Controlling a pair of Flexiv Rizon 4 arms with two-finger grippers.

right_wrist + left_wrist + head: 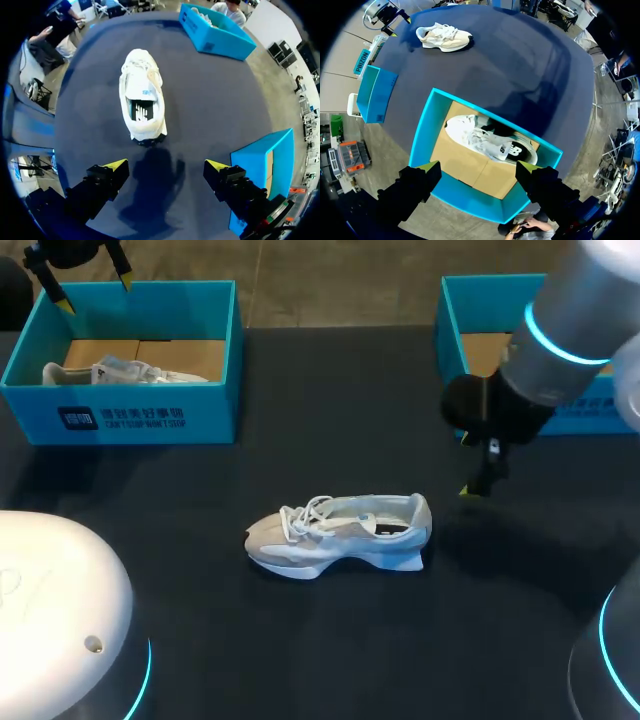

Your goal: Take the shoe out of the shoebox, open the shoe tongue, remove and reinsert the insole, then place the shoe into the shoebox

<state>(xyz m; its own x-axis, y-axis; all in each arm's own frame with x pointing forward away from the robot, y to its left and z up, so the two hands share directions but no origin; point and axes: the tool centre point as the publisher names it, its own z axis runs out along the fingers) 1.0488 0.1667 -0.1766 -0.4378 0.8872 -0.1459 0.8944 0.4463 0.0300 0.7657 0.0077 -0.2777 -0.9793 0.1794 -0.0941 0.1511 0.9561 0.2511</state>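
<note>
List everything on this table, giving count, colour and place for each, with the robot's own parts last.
Table: 1, dark, under everything.
Shoeboxes: 2, teal with brown cardboard floors; left shoebox at the far left, right shoebox at the far right.
Shoes: 2, white and pale grey; loose shoe upright at the middle, toe toward the left; boxed shoe lying inside the left shoebox.
Left gripper: 1, black with yellow tips, open, above the left shoebox.
Right gripper: 1, black with yellow tips, open, above bare tabletop just behind the loose shoe's heel.
</note>
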